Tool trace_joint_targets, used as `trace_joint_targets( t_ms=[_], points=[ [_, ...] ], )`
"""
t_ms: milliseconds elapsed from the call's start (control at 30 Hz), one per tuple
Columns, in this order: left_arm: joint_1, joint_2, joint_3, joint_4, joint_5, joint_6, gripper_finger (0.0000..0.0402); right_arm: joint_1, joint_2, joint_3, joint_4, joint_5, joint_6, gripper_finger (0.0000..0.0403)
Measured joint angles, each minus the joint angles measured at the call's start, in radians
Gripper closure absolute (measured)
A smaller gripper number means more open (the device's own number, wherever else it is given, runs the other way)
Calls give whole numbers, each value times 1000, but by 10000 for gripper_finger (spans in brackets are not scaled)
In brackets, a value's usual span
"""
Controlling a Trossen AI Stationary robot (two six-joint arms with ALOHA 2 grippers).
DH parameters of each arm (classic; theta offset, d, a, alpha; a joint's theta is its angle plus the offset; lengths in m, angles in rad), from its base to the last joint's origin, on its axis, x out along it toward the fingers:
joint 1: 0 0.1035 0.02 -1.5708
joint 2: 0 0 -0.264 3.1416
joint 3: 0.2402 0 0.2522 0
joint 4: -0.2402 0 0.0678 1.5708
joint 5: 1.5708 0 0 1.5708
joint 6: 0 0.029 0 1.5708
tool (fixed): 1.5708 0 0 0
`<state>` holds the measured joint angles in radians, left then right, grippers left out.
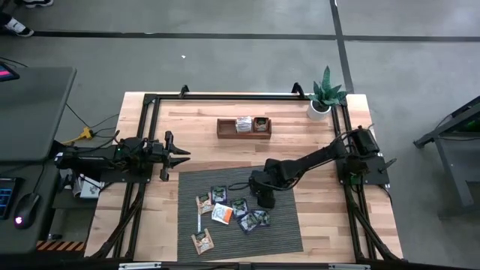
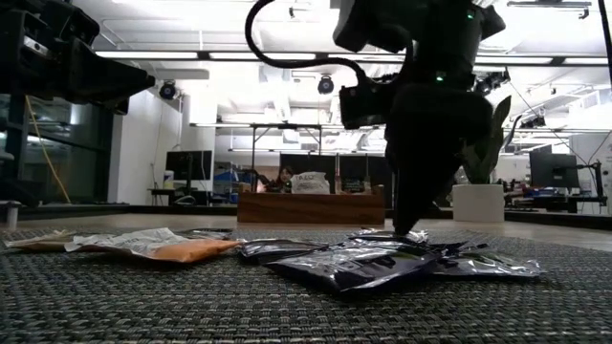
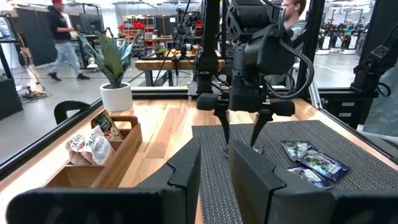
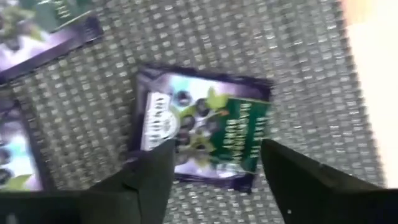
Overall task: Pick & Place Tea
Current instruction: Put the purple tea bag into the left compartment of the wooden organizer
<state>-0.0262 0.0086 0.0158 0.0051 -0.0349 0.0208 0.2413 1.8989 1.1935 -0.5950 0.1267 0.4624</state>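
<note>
Several tea sachets (image 1: 225,211), orange, white and dark, lie flat on a grey woven mat (image 1: 281,229). My right gripper (image 1: 266,199) points steeply down over the mat's far part, open. Its fingers stand on either side of a dark green-purple sachet (image 4: 205,127) lying flat just below them. I cannot tell whether the fingertips touch that sachet. In the low view the right gripper (image 2: 411,227) comes down among dark sachets (image 2: 354,263). My left gripper (image 1: 184,155) waits level at the table's left, open, with nothing between its fingers.
A wooden tray (image 1: 244,127) at the far middle holds two or three sachets. A potted plant (image 1: 324,96) stands at the far right corner. A thin white strip (image 1: 199,221) lies on the mat's left. Bare wood surrounds the mat. People are in the room beyond.
</note>
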Motion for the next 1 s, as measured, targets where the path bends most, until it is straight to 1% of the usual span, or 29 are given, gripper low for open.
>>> trace_joint_targets(
  t_ms=[133, 367, 733, 833, 900, 1000],
  points=[
    [0, 0, 0, 0, 0, 0, 319, 0, 1, 25, -36, 47, -18, 147],
    [0, 0, 0, 0, 0, 0, 319, -1, 9, 36, -79, 68, 7, 143],
    [0, 0, 0, 0, 0, 0, 319, -25, 64, 40, -75, 33, 49, 143],
    [0, 0, 0, 0, 0, 0, 319, -32, 77, 40, -72, 8, 55, 144],
    [0, 0, 0, 0, 0, 0, 319, -38, 87, 41, -73, -15, 63, 150],
    [0, 0, 0, 0, 0, 0, 319, -47, 97, 41, -71, -51, 78, 170]
  ],
)
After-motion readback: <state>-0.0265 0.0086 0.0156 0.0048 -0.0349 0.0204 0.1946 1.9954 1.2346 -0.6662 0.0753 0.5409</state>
